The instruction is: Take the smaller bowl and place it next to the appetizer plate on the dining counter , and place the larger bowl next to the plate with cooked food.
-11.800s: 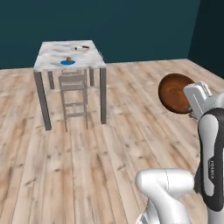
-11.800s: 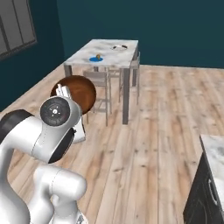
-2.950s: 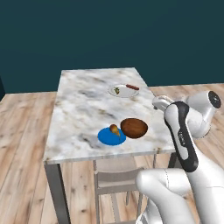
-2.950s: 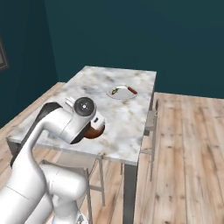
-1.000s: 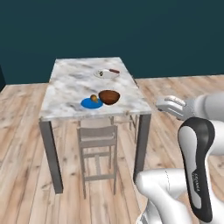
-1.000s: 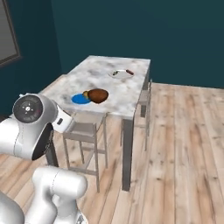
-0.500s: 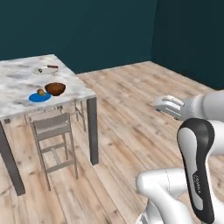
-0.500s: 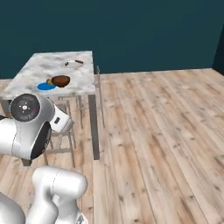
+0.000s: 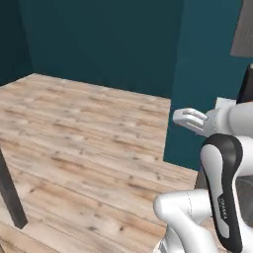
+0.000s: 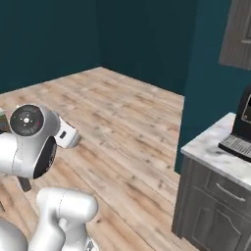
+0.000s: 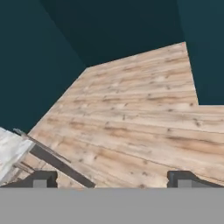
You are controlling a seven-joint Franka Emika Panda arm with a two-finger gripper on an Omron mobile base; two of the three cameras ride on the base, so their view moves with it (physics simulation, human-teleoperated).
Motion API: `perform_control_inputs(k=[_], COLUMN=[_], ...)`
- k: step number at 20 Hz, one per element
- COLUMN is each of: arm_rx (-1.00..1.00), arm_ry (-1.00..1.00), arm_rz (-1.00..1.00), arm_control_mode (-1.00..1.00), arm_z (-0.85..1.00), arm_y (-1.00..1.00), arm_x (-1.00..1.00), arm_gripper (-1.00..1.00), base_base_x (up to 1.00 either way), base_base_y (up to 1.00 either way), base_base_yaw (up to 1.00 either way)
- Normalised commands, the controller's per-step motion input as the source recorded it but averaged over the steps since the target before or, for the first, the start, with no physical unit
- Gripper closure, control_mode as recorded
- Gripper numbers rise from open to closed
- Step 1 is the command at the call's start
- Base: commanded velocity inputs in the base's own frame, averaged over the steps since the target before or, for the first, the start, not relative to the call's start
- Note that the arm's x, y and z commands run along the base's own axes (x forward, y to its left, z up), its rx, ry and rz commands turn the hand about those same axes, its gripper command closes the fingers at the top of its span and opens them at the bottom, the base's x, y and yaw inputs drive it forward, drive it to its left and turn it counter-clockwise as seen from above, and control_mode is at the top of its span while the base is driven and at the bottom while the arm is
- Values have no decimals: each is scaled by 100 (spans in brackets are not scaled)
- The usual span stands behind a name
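Our white two-finger gripper (image 11: pixel 112 177) has its jaws spread wide, nothing between them, aimed over bare wooden plank floor (image 11: pixel 131 118). A corner of the white-grey marbled dining counter (image 11: pixel 8 153) sits at the hand view's lower left edge, its thin dark leg (image 9: pixel 10 192) at the left edge of the left base view. Neither bowl is visible here, so we can't place them. The marbled worktop over grey cabinets (image 10: pixel 220 162) stands right, with a dark appliance (image 10: pixel 240 127). Risk, we judge: a wide arm swing clipping that cabinet.
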Motion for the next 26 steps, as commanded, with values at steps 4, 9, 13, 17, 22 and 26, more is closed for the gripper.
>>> perform_control_inputs(k=[4,9,13,17,22,26], arm_rx=[0,0,0,0,0,0], arm_ry=[0,0,0,0,0,0], arm_rz=[0,0,0,0,0,0], arm_control_mode=[100,100,100,100,100,100], arm_z=[0,0,0,0,0,0], arm_y=[0,0,0,0,0,0], arm_x=[0,0,0,0,0,0], arm_gripper=[-100,-100,-100,-100,-100,-100], base_base_x=[-28,-21,-10,-11,-10,-7], base_base_y=[0,-55,-100,-100,-100,-100], base_base_yaw=[-95,-67,-35,-16,-13,-12])
